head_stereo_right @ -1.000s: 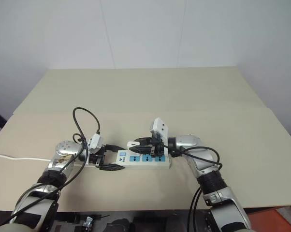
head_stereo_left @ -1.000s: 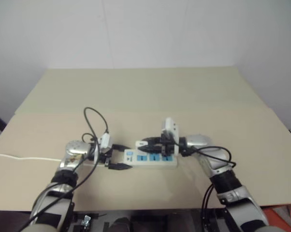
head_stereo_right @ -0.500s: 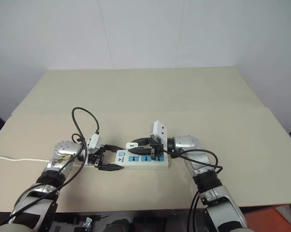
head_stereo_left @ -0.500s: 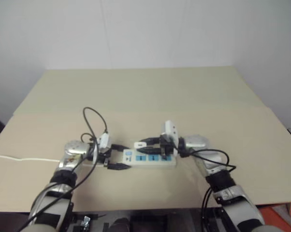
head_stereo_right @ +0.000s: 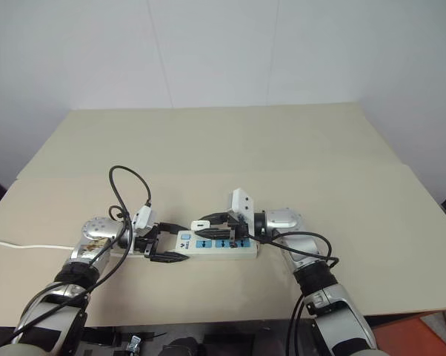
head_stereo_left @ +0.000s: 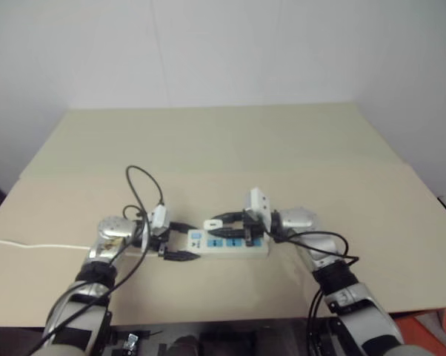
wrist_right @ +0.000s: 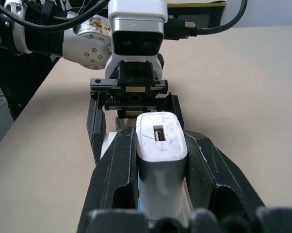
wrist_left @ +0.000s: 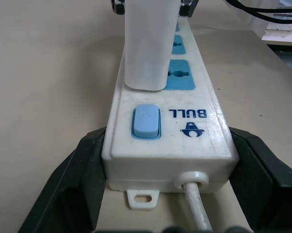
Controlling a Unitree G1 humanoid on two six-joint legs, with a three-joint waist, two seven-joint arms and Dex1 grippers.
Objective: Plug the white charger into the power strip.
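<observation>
Head views: we see the long white plastic power strip (head_stereo_right: pixel 217 245) with blue sockets lying on the beige worktop (head_stereo_right: pixel 282 163).

Left wrist view: left hand (wrist_left: pixel 168 160) clamps the strip's switch end.

Right wrist view: right hand (wrist_right: pixel 161 165) grips the small white cube charger (wrist_right: pixel 160 145), poised over the strip. We judge it light, rigid, smooth-sided; hold its flat sides.

"BULL" – printed on the power strip (wrist_left: pixel 168 126).
</observation>
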